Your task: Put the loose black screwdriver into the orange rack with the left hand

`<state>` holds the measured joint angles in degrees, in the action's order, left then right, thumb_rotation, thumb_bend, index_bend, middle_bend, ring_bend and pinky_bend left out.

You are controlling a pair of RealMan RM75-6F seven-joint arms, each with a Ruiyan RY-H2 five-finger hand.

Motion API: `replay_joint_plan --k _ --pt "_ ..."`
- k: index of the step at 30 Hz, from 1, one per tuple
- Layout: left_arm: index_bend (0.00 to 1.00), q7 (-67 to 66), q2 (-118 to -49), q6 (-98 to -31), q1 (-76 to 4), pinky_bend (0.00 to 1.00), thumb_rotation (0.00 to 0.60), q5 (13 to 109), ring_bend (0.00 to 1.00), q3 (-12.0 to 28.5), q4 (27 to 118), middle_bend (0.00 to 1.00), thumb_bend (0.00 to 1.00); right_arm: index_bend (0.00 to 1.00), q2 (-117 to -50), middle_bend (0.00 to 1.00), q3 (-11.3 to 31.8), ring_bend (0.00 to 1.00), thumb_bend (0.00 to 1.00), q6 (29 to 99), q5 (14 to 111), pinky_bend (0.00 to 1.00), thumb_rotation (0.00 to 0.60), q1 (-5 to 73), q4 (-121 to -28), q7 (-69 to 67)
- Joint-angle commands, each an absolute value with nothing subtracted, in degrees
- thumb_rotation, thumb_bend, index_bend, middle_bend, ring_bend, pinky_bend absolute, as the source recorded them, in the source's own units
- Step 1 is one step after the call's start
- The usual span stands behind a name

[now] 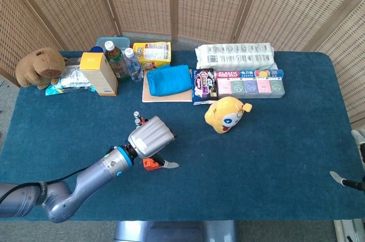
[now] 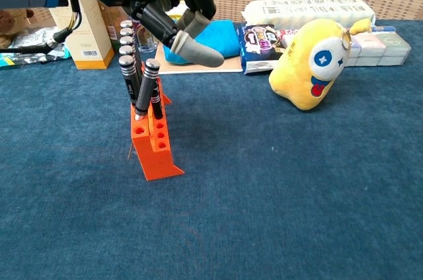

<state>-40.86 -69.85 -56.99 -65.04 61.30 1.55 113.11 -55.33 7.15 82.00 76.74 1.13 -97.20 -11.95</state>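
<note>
1 screwdriver (image 2: 147, 88) leans crooked in the orange rack (image 2: 156, 144); my left hand (image 2: 168, 12), empty and half-curled, should straighten it gently.

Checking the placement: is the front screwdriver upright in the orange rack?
Tilted. In the chest view the screwdriver leans right with its tip in the rack, beside the upright ones; the left hand hovers above, holding nothing.

Yellow round plush toy (image 1: 226, 114) mid-table; behind it blue folded cloth (image 1: 169, 79), white wrapped roll pack (image 1: 235, 56); brown plush capybara (image 1: 39, 67) far left.
</note>
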Motion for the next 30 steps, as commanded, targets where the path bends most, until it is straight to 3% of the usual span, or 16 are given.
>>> replay_joint_plan --k 1,9,30 --pt "0.61 -41.91 -70.82 -57.4 -64.5 1.0 0.0 62.52 0.87 1.51 111.84 0.63 0.11 0.07 -55.29 0.03 7.23 0.0 0.09 82.13 76.61 0.0 0.6 1.07 -97.24 -11.91" --pt "0.61 -44.58 -71.71 -57.3 -63.94 0.99 0.0 64.64 0.81 1.17 110.17 0.55 0.11 0.07 -55.2 0.03 7.32 0.0 0.09 82.17 76.5 0.0 0.6 1.02 -97.15 -12.17" --pt "0.61 -43.11 -73.36 -55.32 -62.05 0.99 0.0 64.95 0.8 2.16 111.44 0.55 0.11 0.07 -54.98 0.03 7.3 0.0 0.09 82.3 76.71 0.0 0.6 0.86 -97.06 -12.71"
